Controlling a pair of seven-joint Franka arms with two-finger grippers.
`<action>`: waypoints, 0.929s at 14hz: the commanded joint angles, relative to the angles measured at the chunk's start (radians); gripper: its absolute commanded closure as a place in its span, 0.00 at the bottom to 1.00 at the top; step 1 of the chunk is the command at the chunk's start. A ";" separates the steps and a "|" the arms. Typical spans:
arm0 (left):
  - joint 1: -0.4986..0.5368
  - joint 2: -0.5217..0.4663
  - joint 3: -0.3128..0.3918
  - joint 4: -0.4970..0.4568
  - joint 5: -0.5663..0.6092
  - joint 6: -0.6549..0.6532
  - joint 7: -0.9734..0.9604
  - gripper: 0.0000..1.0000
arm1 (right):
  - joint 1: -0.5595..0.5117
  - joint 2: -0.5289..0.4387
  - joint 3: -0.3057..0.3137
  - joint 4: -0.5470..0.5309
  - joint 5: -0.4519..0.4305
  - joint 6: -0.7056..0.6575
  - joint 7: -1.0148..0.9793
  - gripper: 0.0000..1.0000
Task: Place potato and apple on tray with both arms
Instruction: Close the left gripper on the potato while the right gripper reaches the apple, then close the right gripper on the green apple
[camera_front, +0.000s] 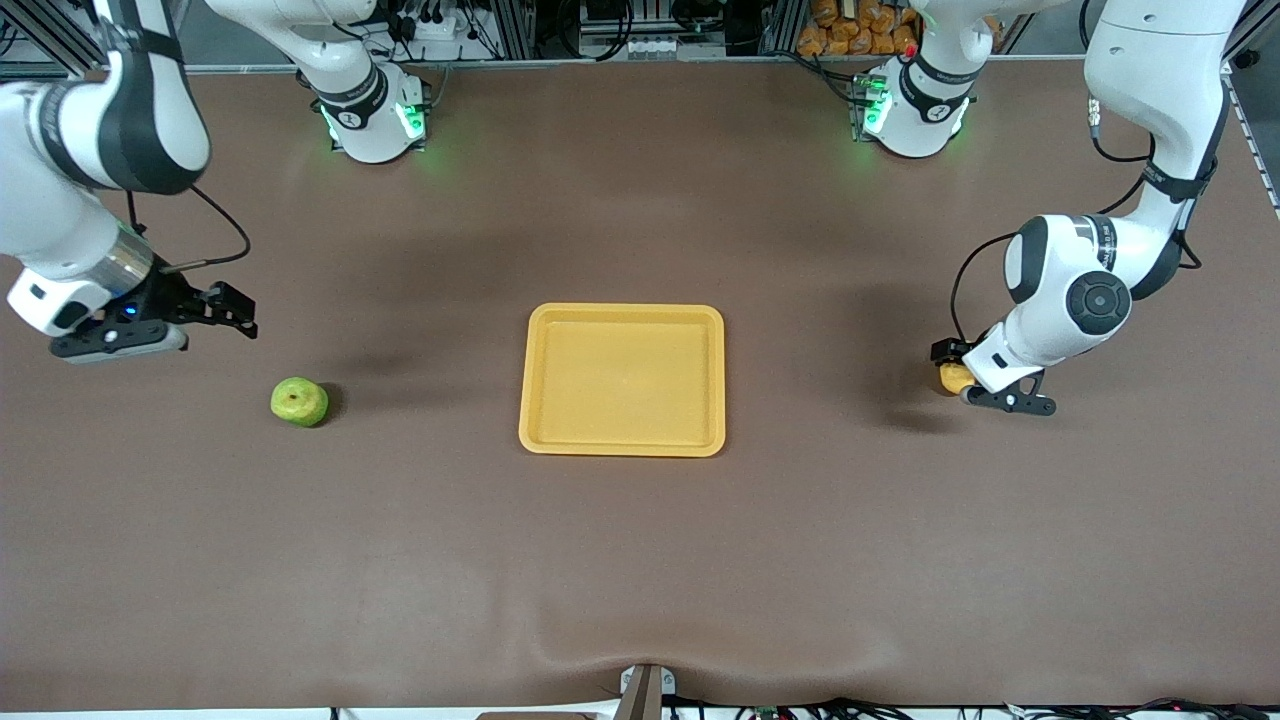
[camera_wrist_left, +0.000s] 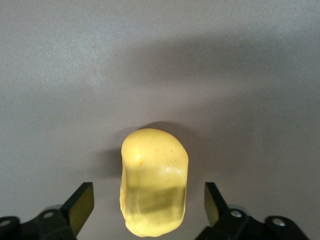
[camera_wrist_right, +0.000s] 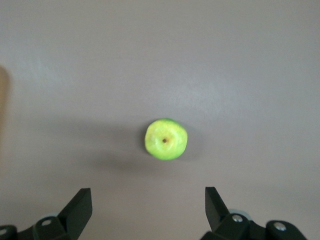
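Observation:
The yellow potato (camera_front: 953, 378) lies on the brown table toward the left arm's end. My left gripper (camera_front: 975, 378) is low around it and open. In the left wrist view the potato (camera_wrist_left: 154, 175) sits between the two fingers (camera_wrist_left: 80, 205) with a gap on each side. The green apple (camera_front: 299, 401) lies on the table toward the right arm's end, stem dimple up (camera_wrist_right: 166, 139). My right gripper (camera_front: 238, 312) hangs open and empty over the table beside the apple. The yellow-orange tray (camera_front: 622, 312) lies empty at the table's middle.
Both arm bases (camera_front: 370, 110) (camera_front: 915, 105) stand along the table's back edge. A pile of orange packets (camera_front: 850, 25) lies past that edge. A small bracket (camera_front: 645, 690) sits at the front edge.

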 joint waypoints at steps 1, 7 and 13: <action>0.006 0.005 -0.003 -0.003 0.018 0.017 0.005 0.23 | -0.033 0.034 0.012 -0.039 -0.008 0.064 -0.333 0.00; 0.004 0.013 -0.003 0.001 0.018 0.017 0.019 0.71 | -0.044 0.189 0.012 -0.041 -0.009 0.283 -0.912 0.00; 0.000 -0.024 -0.011 0.033 0.019 -0.022 0.022 1.00 | -0.037 0.379 0.013 -0.043 -0.009 0.447 -1.103 0.00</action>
